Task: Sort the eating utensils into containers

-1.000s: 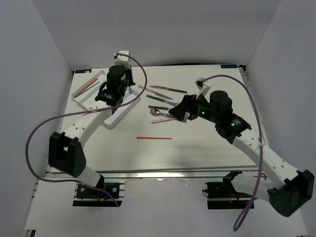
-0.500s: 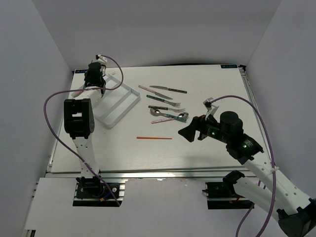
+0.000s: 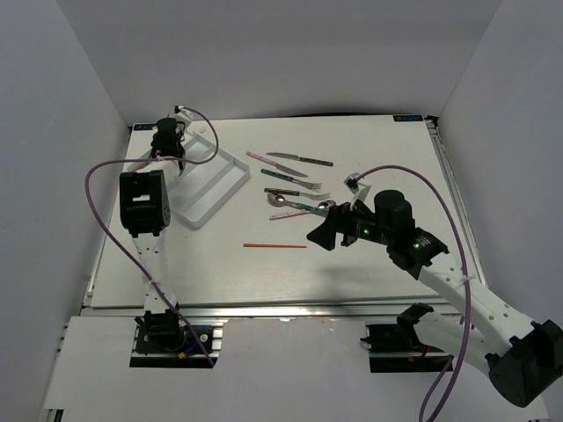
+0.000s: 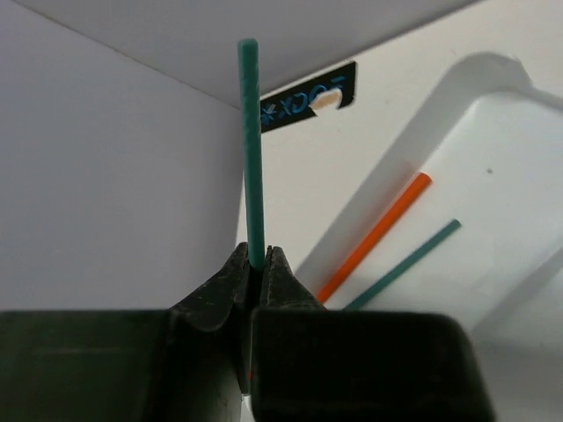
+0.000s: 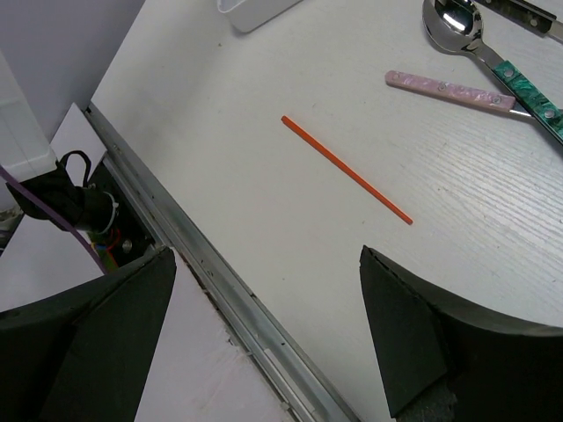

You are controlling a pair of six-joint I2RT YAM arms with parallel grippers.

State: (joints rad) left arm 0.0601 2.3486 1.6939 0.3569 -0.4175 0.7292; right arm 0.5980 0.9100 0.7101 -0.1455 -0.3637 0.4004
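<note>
The table (image 3: 369, 264) is white with a faint wood grain, boxed in by plain pale walls (image 3: 290, 61) at the back and both sides. A metal rail (image 3: 290, 308) runs along its near edge, and a small black label (image 4: 310, 103) sits at the far left corner.

The tray (image 3: 211, 198) lies slantwise at the far left. The left gripper (image 3: 167, 145) hangs over its far end, close to the corner. Its jaws are pinched tight on a teal chopstick (image 4: 250, 149), which stands straight up out of the fingertips (the wrist view shows this plainly). Below it, an orange stick (image 4: 376, 237) and a teal stick (image 4: 405, 264) lie side by side inside the tray, probably in its outermost compartment, though the dividers are hard to make out from there.

The right gripper (image 3: 318, 237) hovers over the middle of the table with its jaws spread wide and nothing between them. A loose orange chopstick (image 5: 346, 169) lies flat on the bare surface under and just left of it. Beyond, a spoon (image 5: 453, 22), a pink handle (image 5: 449, 90) and a teal handle (image 5: 528, 92) belong to the cluster of cutlery (image 3: 295, 180) to the right of the tray. Purple cables (image 3: 97, 176) loop from both arms.
</note>
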